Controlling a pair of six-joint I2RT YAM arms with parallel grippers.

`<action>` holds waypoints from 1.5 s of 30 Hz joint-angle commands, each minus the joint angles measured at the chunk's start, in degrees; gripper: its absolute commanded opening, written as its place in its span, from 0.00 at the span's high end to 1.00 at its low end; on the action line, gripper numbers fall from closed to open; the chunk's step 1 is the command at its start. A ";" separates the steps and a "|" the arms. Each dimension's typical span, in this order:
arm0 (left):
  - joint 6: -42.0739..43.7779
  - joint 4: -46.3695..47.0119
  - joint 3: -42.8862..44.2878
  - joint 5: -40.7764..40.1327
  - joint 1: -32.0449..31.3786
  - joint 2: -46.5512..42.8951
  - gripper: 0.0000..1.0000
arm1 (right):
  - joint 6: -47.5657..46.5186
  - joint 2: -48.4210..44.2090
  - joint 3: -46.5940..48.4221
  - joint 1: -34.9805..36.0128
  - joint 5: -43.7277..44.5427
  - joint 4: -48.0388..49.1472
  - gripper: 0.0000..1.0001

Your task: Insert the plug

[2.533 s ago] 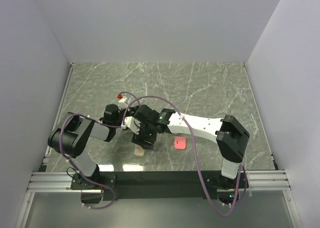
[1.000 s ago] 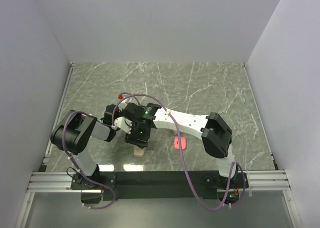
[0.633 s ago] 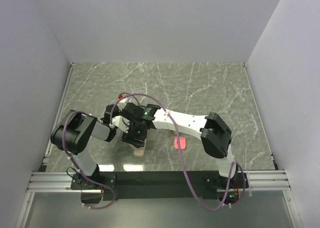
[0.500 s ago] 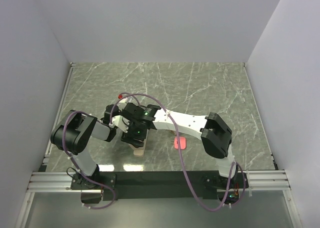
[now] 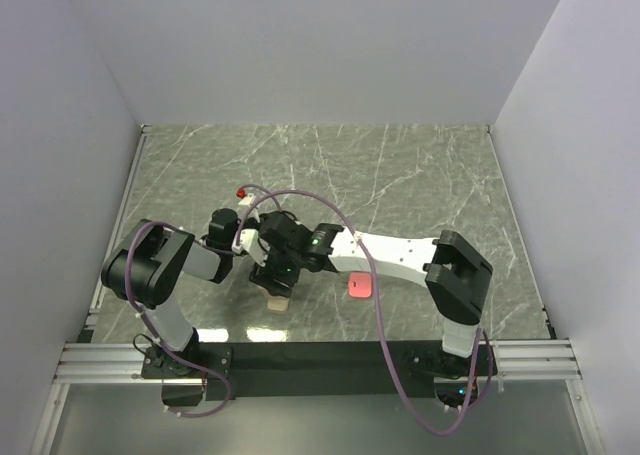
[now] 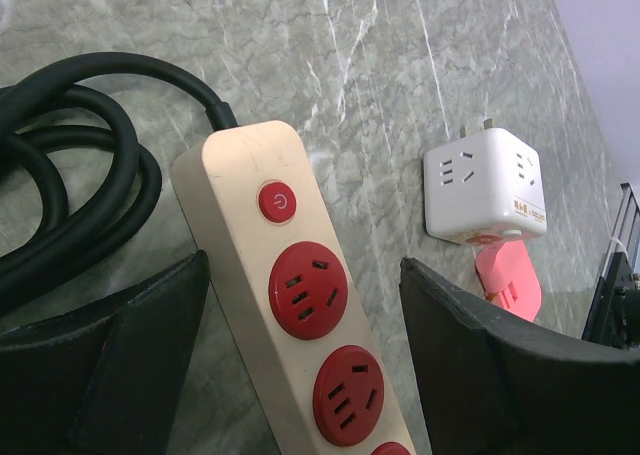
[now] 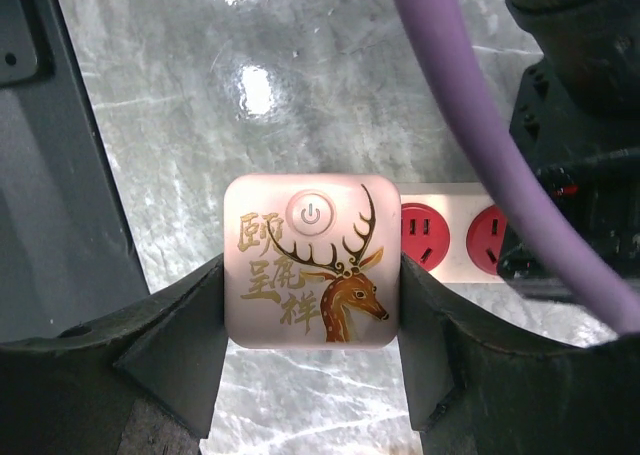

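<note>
Marble tabletop: my right gripper [image 7: 312, 315] clamps the deer-printed plug [image 7: 312, 260] just above the power strip [image 6: 300, 295], free sockets alongside. My left gripper [image 6: 305, 370] straddles the strip lengthwise, spread wide.

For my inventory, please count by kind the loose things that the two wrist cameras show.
Power strip: 1
Plug cubes: 2, the white cube and the pink cube
Pink flat piece: 1
Total: 4
</note>
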 commanded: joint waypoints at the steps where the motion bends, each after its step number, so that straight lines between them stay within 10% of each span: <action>1: -0.42 0.11 0.05 2.56 -0.91 -0.19 0.18 | 4.90 2.16 -7.12 1.41 0.01 1.86 1.00; 45: 0.73 -2.26 0.58 1.50 -0.73 -0.20 0.18 | 19.49 -4.97 -28.30 7.12 -4.47 12.23 1.00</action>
